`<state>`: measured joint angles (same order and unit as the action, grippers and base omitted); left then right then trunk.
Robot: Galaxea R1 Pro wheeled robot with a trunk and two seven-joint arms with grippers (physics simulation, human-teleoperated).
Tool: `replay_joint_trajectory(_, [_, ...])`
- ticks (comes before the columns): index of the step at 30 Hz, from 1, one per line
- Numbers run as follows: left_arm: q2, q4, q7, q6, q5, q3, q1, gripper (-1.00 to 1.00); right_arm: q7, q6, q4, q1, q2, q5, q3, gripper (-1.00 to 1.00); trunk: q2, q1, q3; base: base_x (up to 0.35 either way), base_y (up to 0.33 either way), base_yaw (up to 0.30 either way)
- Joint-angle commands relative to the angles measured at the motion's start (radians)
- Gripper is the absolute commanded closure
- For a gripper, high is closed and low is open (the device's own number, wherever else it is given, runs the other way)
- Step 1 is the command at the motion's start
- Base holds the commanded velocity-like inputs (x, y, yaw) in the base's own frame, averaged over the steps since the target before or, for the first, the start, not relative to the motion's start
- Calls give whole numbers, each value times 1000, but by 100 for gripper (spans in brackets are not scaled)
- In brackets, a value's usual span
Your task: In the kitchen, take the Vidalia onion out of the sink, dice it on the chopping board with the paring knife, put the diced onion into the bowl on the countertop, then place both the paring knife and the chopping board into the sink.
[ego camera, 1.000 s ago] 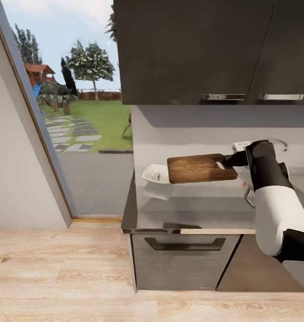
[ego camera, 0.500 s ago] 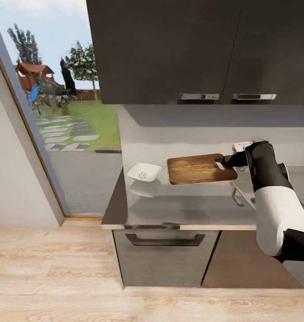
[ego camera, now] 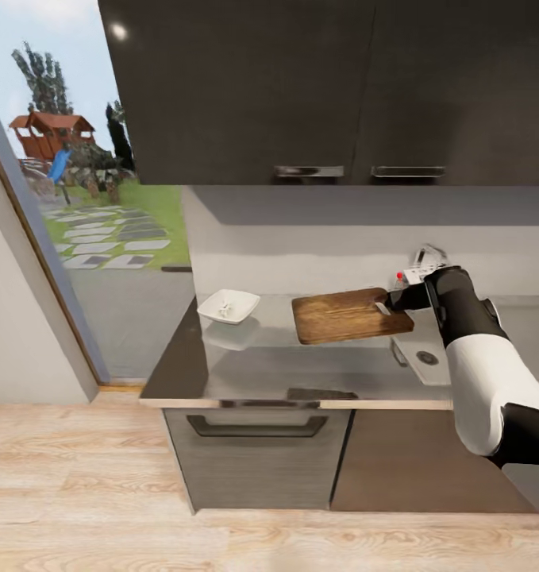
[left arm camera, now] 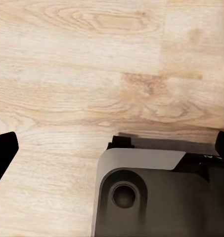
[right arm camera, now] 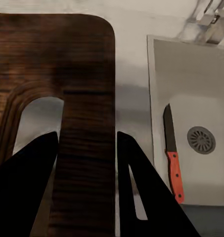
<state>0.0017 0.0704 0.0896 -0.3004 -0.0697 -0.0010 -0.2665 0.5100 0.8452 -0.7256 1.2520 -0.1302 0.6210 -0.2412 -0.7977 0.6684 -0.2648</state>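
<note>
My right gripper [ego camera: 388,303] is shut on the handle strip of the brown wooden chopping board [ego camera: 347,315], which it holds roughly level above the dark countertop [ego camera: 301,372], its near end over the sink's edge. In the right wrist view the black fingers [right arm camera: 30,187] clamp the board [right arm camera: 67,74]. Beyond it, the red-handled paring knife [right arm camera: 172,160] lies in the grey sink [right arm camera: 191,74] beside the drain [right arm camera: 201,139]. The white bowl [ego camera: 228,307] stands on the countertop left of the board, with small pale onion bits [ego camera: 232,304] inside. My left gripper [left arm camera: 113,148] hangs open over the floor.
Dark wall cabinets [ego camera: 301,87] hang above the counter. The chrome tap with a red knob [ego camera: 399,277] stands behind the sink [ego camera: 428,359]. A glass door [ego camera: 78,238] to the garden is at the left. Pale plank floor [ego camera: 102,477] lies in front, with a drawer front [ego camera: 257,457] below the counter.
The camera has shifted, sliding the scene left in view. The held board has moved right, from overlapping the bowl to beside the sink. The sink drain has come into view.
</note>
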Motion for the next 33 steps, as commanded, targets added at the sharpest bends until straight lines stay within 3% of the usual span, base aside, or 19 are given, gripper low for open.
replay_joint_trajectory(1, [0, 5, -1, -8, -7, -1, -2, -100, 9, -8, 8, 1, 0, 6, -8, 100, -1, 0, -1, 0, -324, 0])
replay_joint_trajectory(2, [0, 5, -1, -8, -7, -1, -2, -100, 8, -32, 27, 1, -1, 7, -33, 100, -1, 0, -1, 0, -324, 0])
replay_joint_trajectory(3, [0, 5, -1, -8, -7, -1, -2, -100, 7, -50, 41, 1, -5, 7, -86, 100, -1, 0, -1, 0, -324, 0])
replay_joint_trajectory(5, [-1, 5, -1, -8, -7, -1, -2, -100, -1, -60, 61, 1, -7, 8, -133, 100, -1, 0, -1, 0, -324, 0])
replay_joint_trajectory(12, [-1, 5, -1, -8, -7, -2, -2, -100, -33, -80, 94, 1, -10, 8, -177, 100, -1, 0, -1, 0, -324, 0])
replay_joint_trajectory(15, [0, 5, -1, -8, -7, -1, -2, -100, -38, -84, 98, 1, -11, 8, -249, 100, -1, 0, -1, 0, -324, 0])
replay_joint_trajectory(17, [0, 6, -1, -8, -7, -1, -2, -100, -57, -85, 98, 1, -11, 8, -269, 100, -1, 0, -1, 0, -324, 0])
replay_joint_trajectory(26, [2, 5, -3, -8, -8, -1, -2, -100, -166, -144, 133, 1, -9, 8, -279, 100, -1, 0, -1, 0, -273, 0])
replay_joint_trajectory(33, [3, 5, -4, -8, -8, -1, -2, -100, -324, -223, 210, 1, 1, 5, -278, 100, -1, 0, -1, 0, -20, 0])
